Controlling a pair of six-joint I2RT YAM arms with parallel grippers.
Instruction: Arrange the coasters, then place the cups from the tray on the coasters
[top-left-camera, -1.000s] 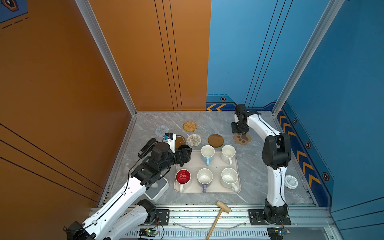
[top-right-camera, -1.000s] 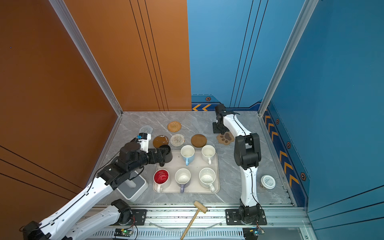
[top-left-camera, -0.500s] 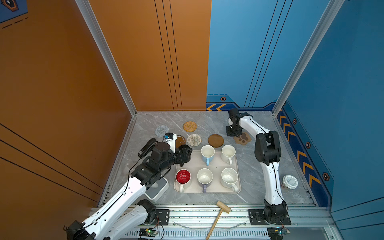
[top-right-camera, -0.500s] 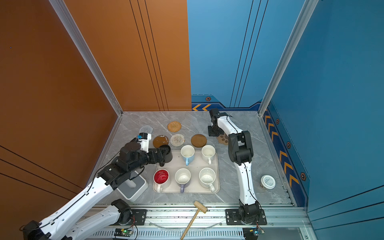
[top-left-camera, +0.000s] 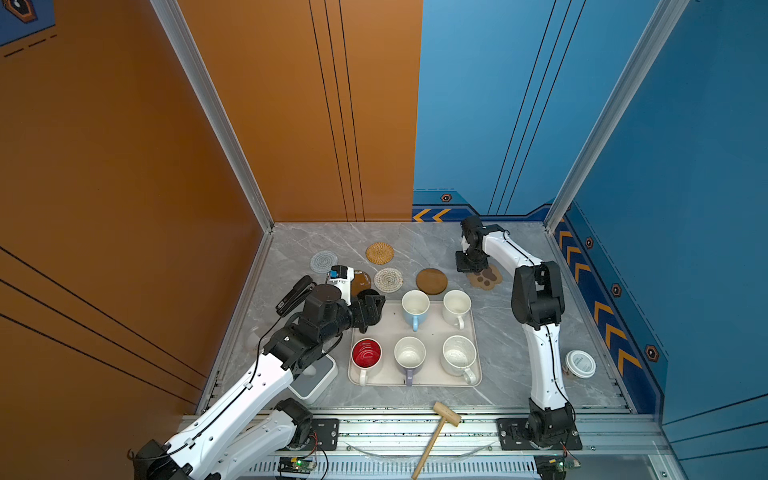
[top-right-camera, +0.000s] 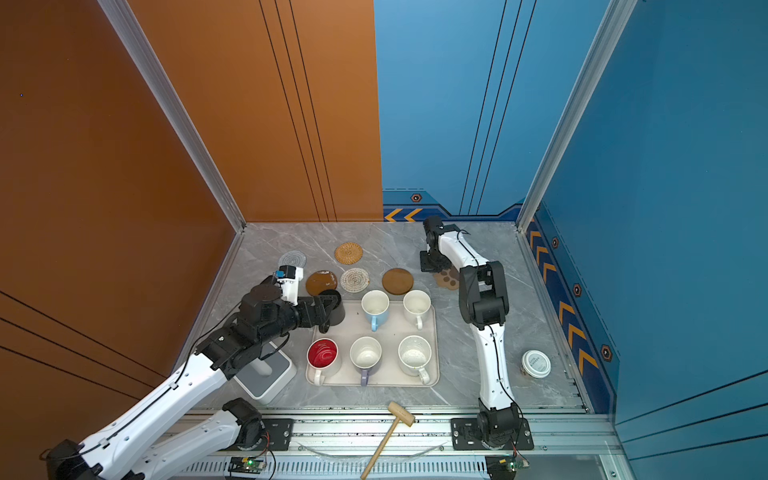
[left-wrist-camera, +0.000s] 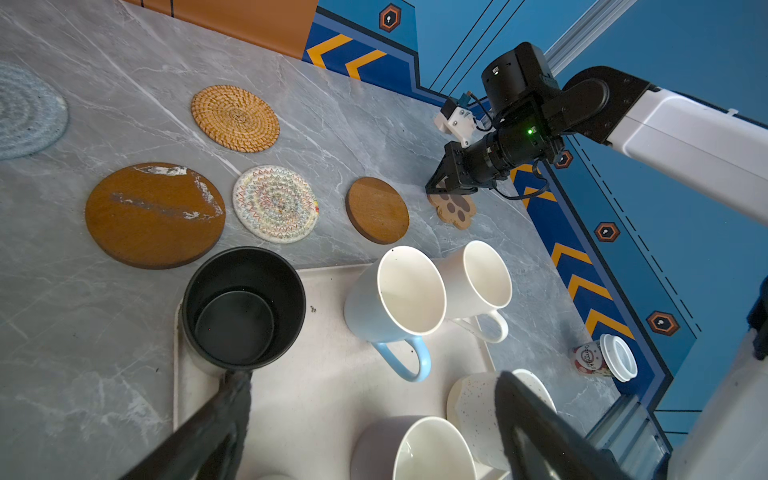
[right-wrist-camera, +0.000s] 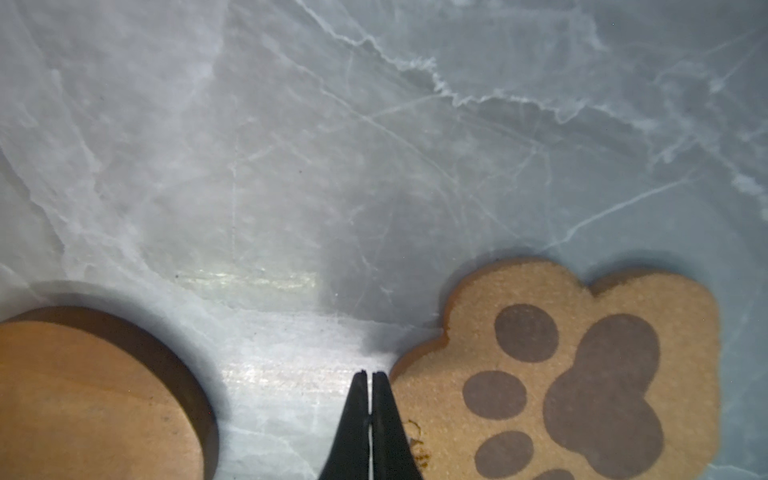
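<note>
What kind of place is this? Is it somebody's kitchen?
Probably a robot practice booth, not a kitchen. A left arm and a right arm are mounted on a metal rail, an orange panel and a blue panel wall in the table, and mugs stand on a tray beside coasters.

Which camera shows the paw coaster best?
The right wrist view: the paw-shaped coaster is close up, its toe spots clear. In both top views it looks tiny; the left wrist view shows it small and far.

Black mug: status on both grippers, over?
Left gripper open, at black mug on tray corner. Right gripper shut, tips beside paw coaster. Nothing placed yet.
</note>
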